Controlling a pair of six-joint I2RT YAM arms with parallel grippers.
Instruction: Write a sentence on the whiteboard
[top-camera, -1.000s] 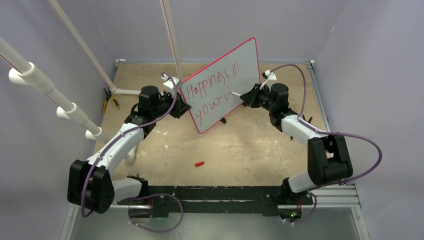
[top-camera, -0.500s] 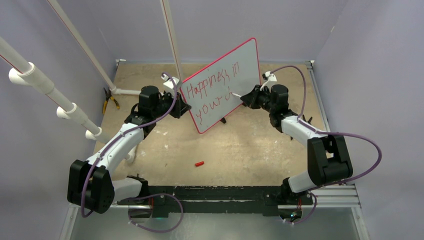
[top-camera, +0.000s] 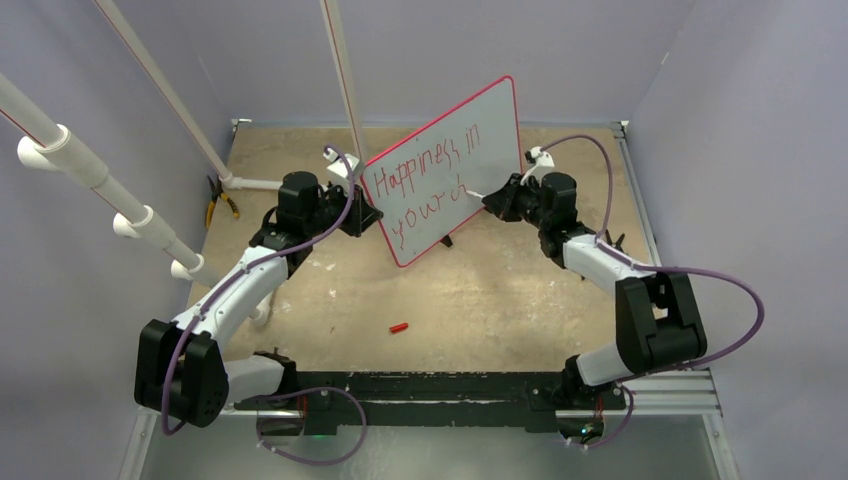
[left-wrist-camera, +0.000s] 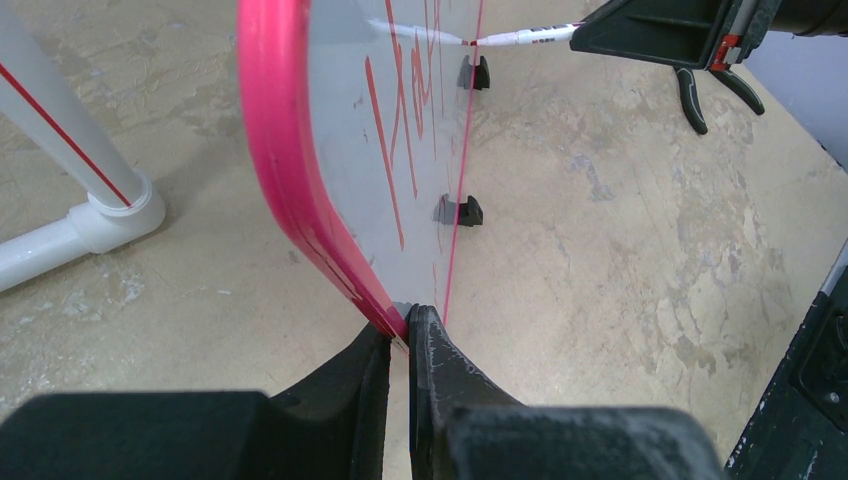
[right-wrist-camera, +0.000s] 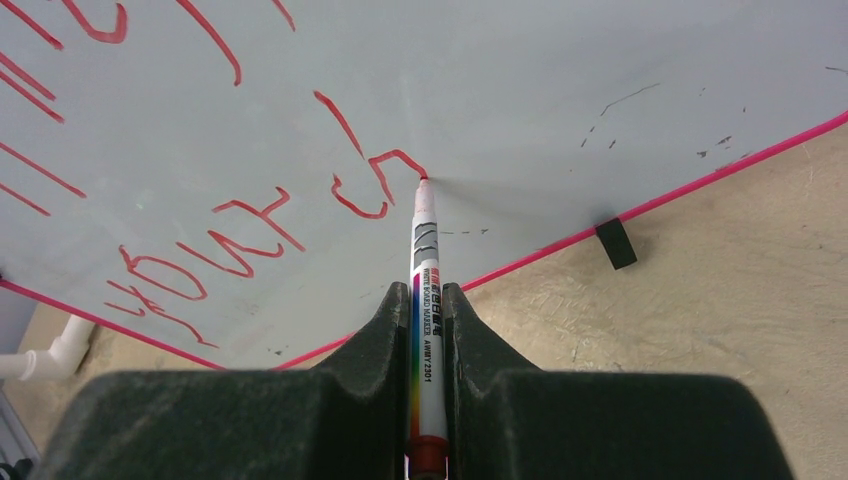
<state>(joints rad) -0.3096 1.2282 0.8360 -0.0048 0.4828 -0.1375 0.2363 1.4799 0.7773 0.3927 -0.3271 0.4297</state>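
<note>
The whiteboard stands tilted on the table, red-rimmed, its edge close in the left wrist view. The sentence runs in two slanted red lines, "Happiness in" over "your ch". My left gripper is shut on the board's left rim, fingertips pinching it. My right gripper is shut on a white marker with a rainbow stripe. Its red tip touches the board at the end of the last letter. The marker also shows past the board's face.
A red marker cap lies on the tan table in front of the board. Yellow-handled pliers lie at the left by white PVC pipes. Black feet prop the board. Purple walls close in the sides.
My right gripper has shifted slightly with the marker, and a new red stroke has appeared at the end of the lower line. The left arm and the board have not moved.
</note>
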